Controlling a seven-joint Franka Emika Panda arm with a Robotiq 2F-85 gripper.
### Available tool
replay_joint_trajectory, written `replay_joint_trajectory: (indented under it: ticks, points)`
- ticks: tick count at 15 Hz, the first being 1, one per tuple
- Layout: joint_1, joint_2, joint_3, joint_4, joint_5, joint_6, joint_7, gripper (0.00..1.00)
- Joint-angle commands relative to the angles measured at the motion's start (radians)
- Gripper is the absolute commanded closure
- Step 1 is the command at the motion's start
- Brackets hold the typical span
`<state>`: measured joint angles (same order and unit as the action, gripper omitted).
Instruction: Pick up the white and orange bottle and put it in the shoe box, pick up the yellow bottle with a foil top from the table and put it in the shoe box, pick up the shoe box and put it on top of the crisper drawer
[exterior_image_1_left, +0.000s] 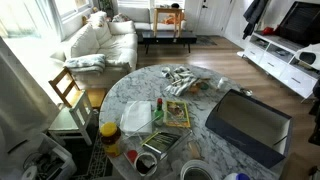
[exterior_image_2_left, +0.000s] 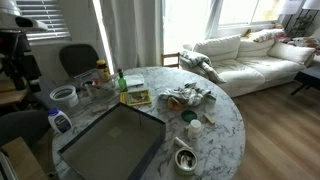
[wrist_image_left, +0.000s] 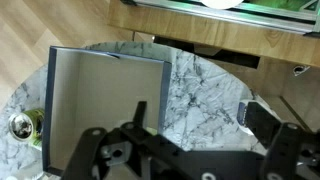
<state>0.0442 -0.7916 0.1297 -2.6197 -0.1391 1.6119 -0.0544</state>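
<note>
The shoe box (wrist_image_left: 105, 100), grey-blue with nothing inside, lies on the round marble table and shows in both exterior views (exterior_image_1_left: 250, 125) (exterior_image_2_left: 115, 145). In the wrist view my gripper (wrist_image_left: 200, 115) hangs high above the table, open and holding nothing, over bare marble just right of the box. A small yellowish bottle with a shiny top (wrist_image_left: 22, 125) stands left of the box near the table edge, seemingly the same one as (exterior_image_2_left: 185, 158). A small white bottle (exterior_image_2_left: 195, 127) stands close by; its orange does not show. The translucent crisper drawer (exterior_image_1_left: 137, 117) sits across the table.
A heap of cloths (exterior_image_1_left: 185, 82), a flat printed packet (exterior_image_1_left: 177, 113), a flat white package, an amber jar (exterior_image_1_left: 110, 135), an open white tub and a green bottle (exterior_image_2_left: 121, 82) crowd the table. A chair (exterior_image_1_left: 70, 90) and sofa (exterior_image_2_left: 250, 55) stand beyond.
</note>
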Motion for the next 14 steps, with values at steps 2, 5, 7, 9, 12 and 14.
replay_joint_trajectory:
  ticks: [2,5,7,9,12,14]
  points:
    - [0.024,0.003,-0.019,0.002,-0.011,-0.004,0.014,0.00]
    - [0.024,0.003,-0.019,0.002,-0.011,-0.004,0.014,0.00]
    - [0.024,0.003,-0.019,0.002,-0.011,-0.004,0.014,0.00]
    - [0.024,0.003,-0.019,0.002,-0.011,-0.004,0.014,0.00]
    - [0.024,0.003,-0.019,0.002,-0.011,-0.004,0.014,0.00]
    - [-0.022,0.034,-0.033,0.010,-0.015,0.024,0.070,0.00]
